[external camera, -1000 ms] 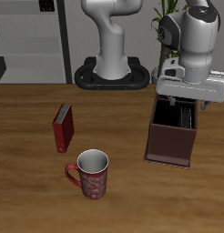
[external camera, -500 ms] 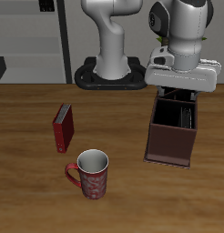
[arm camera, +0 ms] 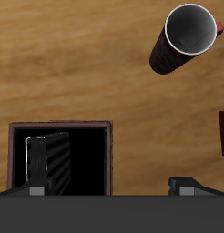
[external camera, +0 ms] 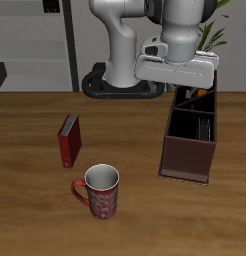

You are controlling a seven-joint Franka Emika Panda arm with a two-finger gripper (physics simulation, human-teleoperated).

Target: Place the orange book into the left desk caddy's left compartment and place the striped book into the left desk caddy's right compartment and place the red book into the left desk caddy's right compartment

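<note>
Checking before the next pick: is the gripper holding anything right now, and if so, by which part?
Nothing is held. The wrist view shows the gripper open with only the desk caddy and table between its fingertips; the red book stands untouched beside the mug.

1. The wooden table (external camera: 35,170) carries everything.
2. The red book (external camera: 68,140) stands upright at about 9 o'clock.
3. The patterned mug (external camera: 99,190) sits near 7 o'clock.
4. The desk caddy (external camera: 188,145) rests at 3 o'clock.
</note>
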